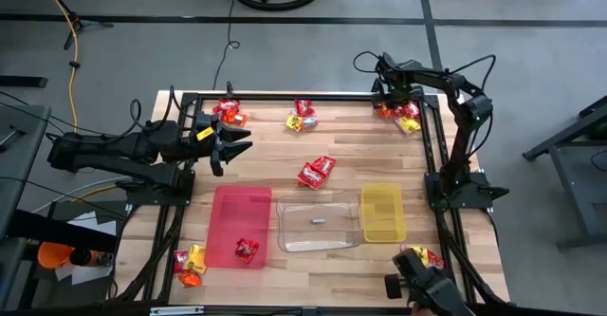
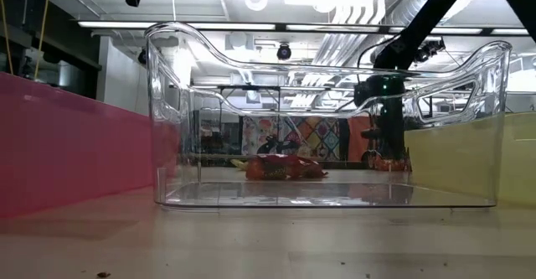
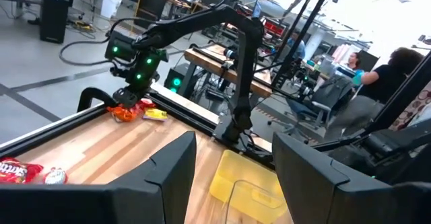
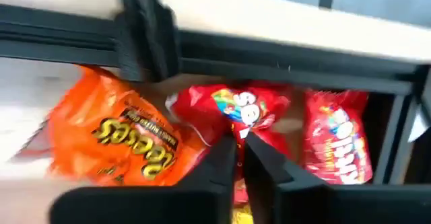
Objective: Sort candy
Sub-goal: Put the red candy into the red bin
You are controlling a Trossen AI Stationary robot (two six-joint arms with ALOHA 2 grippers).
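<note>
At the far right corner of the counter (image 1: 341,140), the right gripper (image 4: 240,158) has its fingers pinched shut on a red packet (image 4: 236,113) in a small pile, an orange packet (image 4: 118,140) just beside it. The candy lies scattered in clusters — another sits mid-counter (image 1: 316,172), one already in the red tray (image 1: 228,212). These crinkly foil wrappers look light, soft and slippery; a pinch on a flat edge should hold best. The left gripper (image 1: 224,145) hovers open near the far left edge.
</note>
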